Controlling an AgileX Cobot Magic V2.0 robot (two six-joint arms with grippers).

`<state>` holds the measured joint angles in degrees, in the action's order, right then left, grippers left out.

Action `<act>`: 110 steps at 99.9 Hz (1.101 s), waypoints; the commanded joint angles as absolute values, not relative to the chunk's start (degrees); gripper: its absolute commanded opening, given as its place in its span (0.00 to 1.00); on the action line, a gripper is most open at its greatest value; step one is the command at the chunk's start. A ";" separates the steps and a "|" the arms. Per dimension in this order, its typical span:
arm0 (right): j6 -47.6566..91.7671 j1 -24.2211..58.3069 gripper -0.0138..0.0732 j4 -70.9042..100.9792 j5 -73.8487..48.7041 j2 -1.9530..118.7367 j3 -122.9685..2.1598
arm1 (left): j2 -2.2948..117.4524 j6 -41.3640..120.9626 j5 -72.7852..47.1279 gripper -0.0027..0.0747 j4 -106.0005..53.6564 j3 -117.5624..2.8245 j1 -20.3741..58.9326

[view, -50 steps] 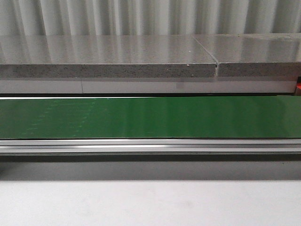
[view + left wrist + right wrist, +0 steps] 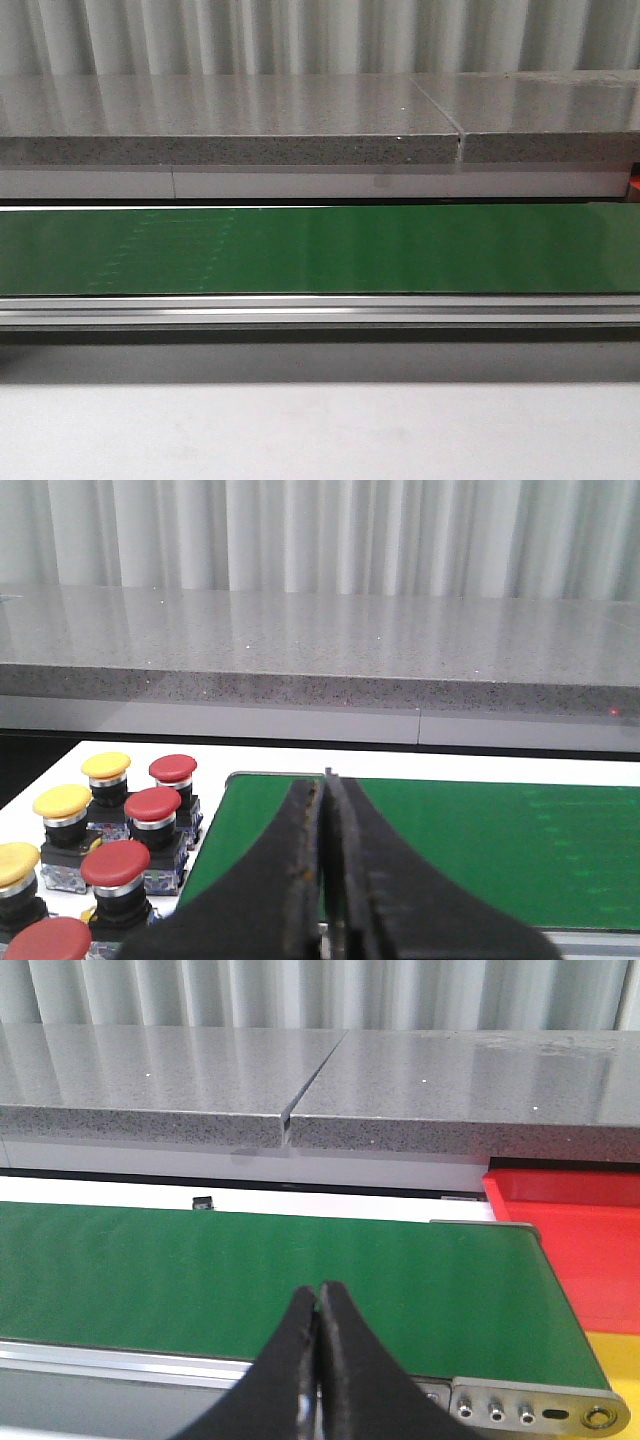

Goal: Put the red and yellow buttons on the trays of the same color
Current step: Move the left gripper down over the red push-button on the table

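Both arms are held back in front of the green conveyor belt (image 2: 320, 250). The left gripper (image 2: 325, 780) has its fingers pressed together with nothing between them; a cluster of red buttons (image 2: 152, 804) and yellow buttons (image 2: 62, 801) stands on the white surface just off to one side of those fingers. The right gripper (image 2: 318, 1290) is likewise closed and empty. Beyond its fingertips, past the belt's end, sits the red tray (image 2: 570, 1250), and a yellow patch (image 2: 615, 1355) beside it looks like the yellow tray's edge.
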<state>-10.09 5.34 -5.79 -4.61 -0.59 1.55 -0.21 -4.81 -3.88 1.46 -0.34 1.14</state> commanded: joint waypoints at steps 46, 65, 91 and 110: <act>-9.46 5.27 0.08 -6.39 0.31 -1.51 1.65 | 23.74 -5.57 -44.40 0.01 -4.28 -35.69 1.17; -9.46 5.27 0.08 -6.39 0.31 -1.51 1.65 | 32.01 -5.57 -54.72 0.01 -4.28 -42.01 1.17; -9.46 5.27 0.08 -6.39 0.31 -1.51 1.65 | 35.16 -5.57 -54.99 0.01 -4.28 -42.17 1.17; -9.46 5.27 0.08 -6.39 0.31 -1.51 1.65 | 35.16 -5.57 -54.74 0.01 -4.12 -42.17 1.17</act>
